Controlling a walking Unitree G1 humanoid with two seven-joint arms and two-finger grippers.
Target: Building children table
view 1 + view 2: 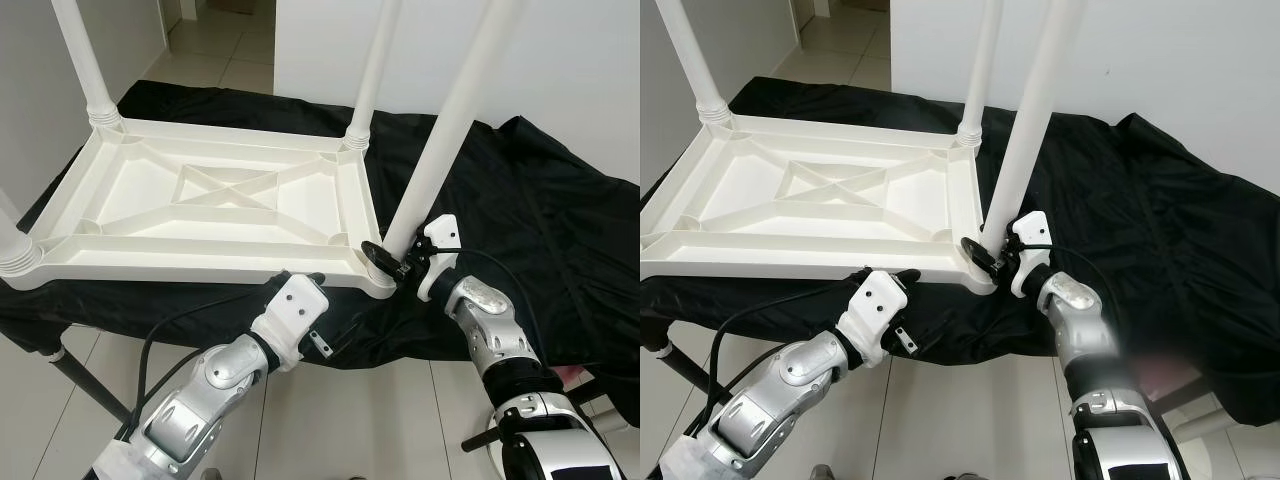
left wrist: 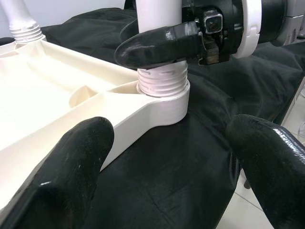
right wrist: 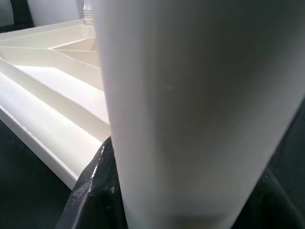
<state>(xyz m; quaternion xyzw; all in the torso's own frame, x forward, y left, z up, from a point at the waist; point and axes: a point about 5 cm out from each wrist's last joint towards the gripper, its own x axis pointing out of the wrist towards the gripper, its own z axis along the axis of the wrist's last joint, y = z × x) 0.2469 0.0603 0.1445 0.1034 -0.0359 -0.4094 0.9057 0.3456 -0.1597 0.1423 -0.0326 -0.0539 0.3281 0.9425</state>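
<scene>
An upturned white table top (image 1: 215,205) lies on a black cloth (image 1: 540,200). At its near right corner a white leg (image 1: 450,110) stands in its socket (image 2: 164,102); the right gripper (image 1: 393,258) clasps that leg just above the socket. The left gripper (image 1: 300,282), fingers (image 2: 71,162) spread, hovers near the same corner, touching nothing.

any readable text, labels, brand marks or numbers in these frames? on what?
None readable.
Upside-down white plastic tabletop: plain ribs, no moulded text visible.
White table leg gripped by the right hand: bare, no markings.
Black cloth: plain.
Left hand: open, no label; its white wrist housing shows no print.
Right wrist camera module: no legible marking.
</scene>
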